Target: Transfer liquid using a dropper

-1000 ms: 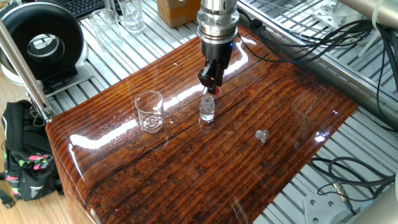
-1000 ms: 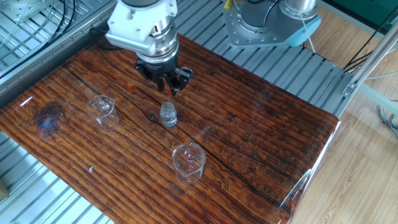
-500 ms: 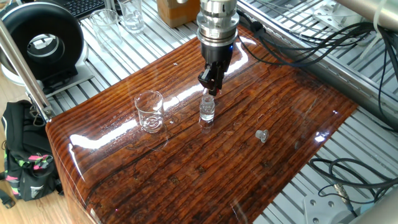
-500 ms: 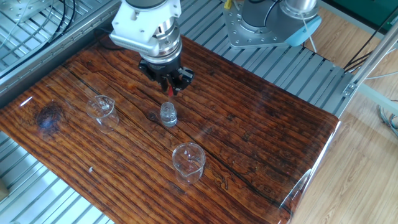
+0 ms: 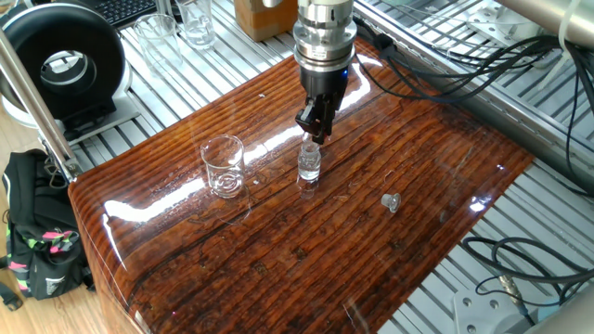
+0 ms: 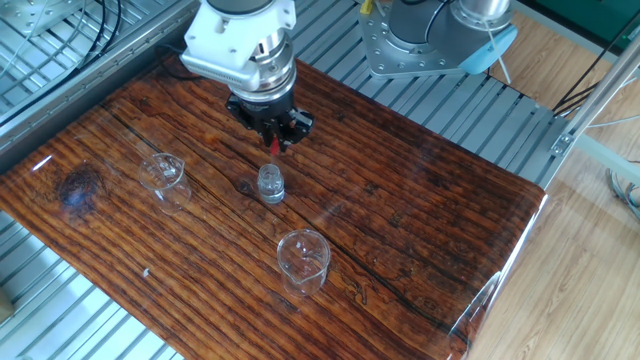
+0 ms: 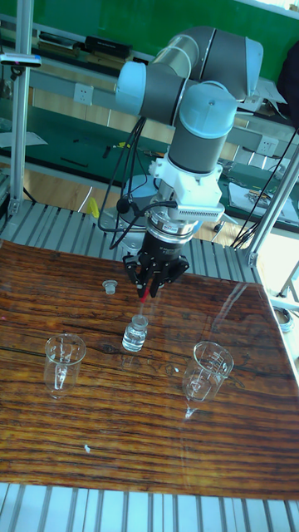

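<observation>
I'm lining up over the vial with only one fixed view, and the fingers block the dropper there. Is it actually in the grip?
Observer: Yes. The other fixed view shows the dropper with its red bulb pinched between the fingers of the gripper.
Operator: Is it lined up with the vial?
Observer: In the tall fixed view its clear tube hangs straight down to the mouth of the vial.
Operator: How deep is the tip?
Observer: The tall view shows it at the neck; below that I cannot tell.
</observation>
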